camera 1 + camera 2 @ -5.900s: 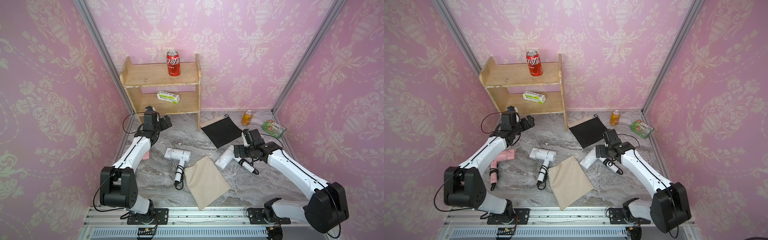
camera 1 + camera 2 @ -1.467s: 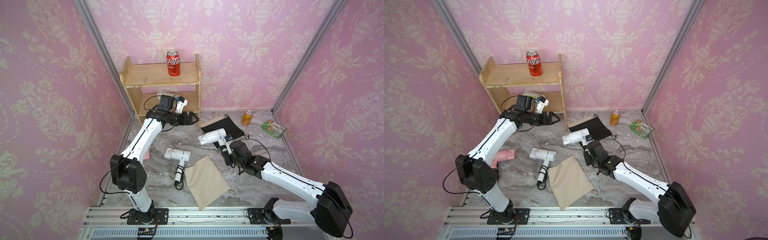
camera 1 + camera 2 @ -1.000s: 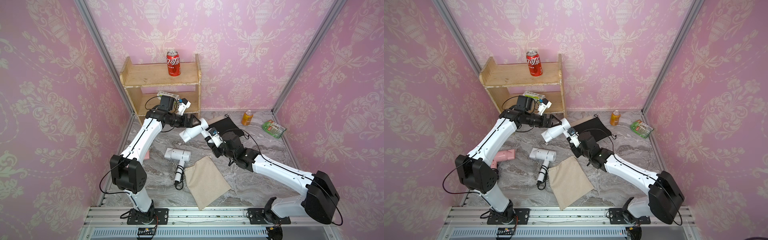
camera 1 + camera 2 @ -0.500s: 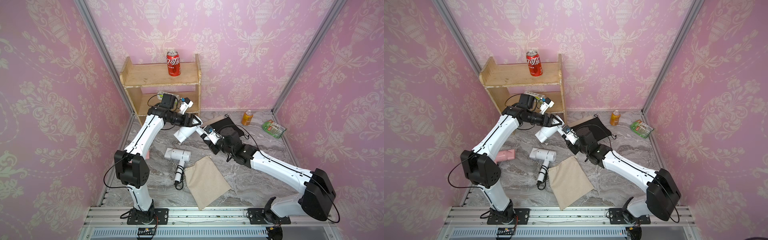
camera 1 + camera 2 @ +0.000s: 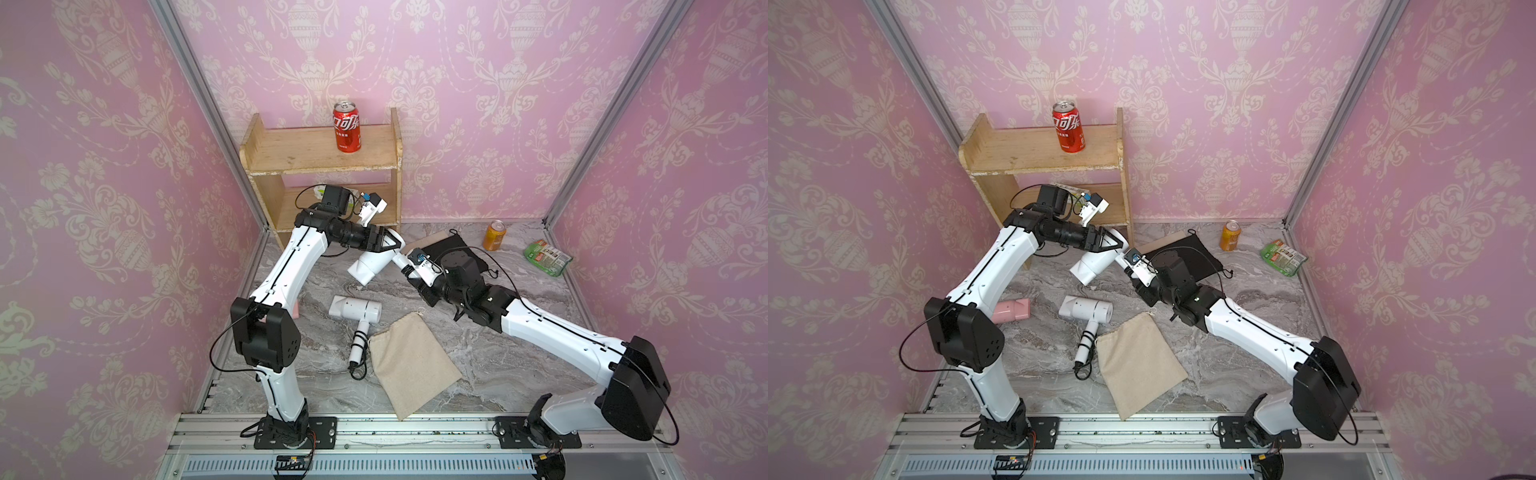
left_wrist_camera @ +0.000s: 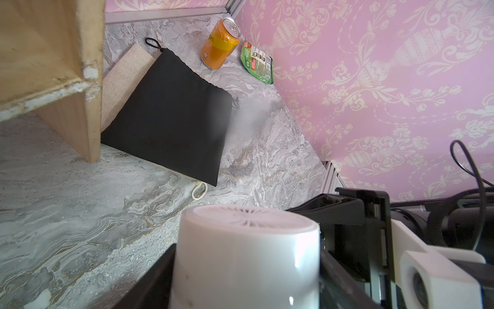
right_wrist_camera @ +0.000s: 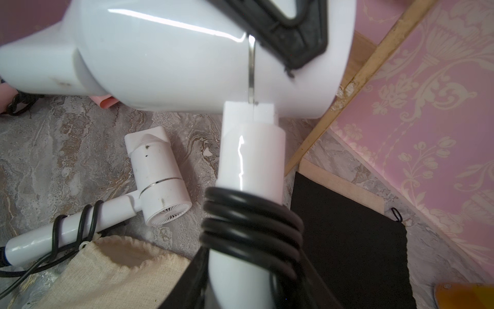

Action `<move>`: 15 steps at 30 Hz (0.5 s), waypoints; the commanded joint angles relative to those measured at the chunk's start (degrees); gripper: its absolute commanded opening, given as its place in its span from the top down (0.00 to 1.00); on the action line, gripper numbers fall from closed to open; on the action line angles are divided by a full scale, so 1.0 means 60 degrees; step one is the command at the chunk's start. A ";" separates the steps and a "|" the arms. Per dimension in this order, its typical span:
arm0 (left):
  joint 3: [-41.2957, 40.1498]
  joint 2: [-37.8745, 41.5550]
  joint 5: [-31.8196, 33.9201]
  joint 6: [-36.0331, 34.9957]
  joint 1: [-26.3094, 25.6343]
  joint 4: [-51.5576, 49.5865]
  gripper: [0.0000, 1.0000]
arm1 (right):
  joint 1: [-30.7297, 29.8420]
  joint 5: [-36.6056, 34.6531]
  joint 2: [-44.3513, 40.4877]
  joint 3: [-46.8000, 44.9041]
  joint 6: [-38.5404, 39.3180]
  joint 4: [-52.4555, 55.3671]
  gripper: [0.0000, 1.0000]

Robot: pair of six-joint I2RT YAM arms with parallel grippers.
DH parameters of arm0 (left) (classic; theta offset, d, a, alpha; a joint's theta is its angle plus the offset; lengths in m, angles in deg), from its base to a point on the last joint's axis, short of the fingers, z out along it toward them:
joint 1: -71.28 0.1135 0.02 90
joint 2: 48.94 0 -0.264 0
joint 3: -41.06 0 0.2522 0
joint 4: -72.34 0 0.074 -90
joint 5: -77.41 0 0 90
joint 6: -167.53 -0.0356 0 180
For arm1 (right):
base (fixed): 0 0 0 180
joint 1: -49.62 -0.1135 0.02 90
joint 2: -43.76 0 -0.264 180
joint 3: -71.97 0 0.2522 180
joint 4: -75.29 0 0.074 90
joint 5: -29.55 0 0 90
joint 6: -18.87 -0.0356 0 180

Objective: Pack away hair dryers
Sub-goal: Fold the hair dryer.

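Pink walls (image 5: 457, 83) carry a cream pattern of urns and flowers above a table (image 5: 519, 365) of grey marble veined white and tan. The shelf (image 5: 299, 153) is pale wood. The shelf can (image 5: 346, 132) is red with white lettering, the far can (image 5: 494, 235) orange, the packet (image 5: 547, 257) green. A black pouch (image 6: 171, 117) and a beige pouch (image 5: 411, 365) are plain. The held dryer (image 5: 372, 266) and flat dryer (image 5: 355, 309) are white with black cords (image 7: 251, 227) — the third dryer (image 5: 1013, 309) pale pink. The arms (image 5: 291, 270) are white, jointed in black.

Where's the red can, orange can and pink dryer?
Red can (image 5: 346, 132): in a top view, its label.
Orange can (image 5: 494, 237): in a top view, its side.
Pink dryer (image 5: 1013, 310): in a top view, its barrel.
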 commanded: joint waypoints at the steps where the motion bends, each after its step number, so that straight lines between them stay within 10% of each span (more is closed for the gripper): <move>1: 0.0185 -0.0097 -0.0714 0.0710 -0.0107 0.0440 0.51 | -0.0130 0.0382 0.0074 0.0548 0.0339 -0.0735 0.65; 15: 0.0338 -0.0150 -0.1405 0.0092 -0.0237 -0.0204 0.33 | -0.0136 0.0523 -0.0023 0.1157 0.1068 -0.0532 0.65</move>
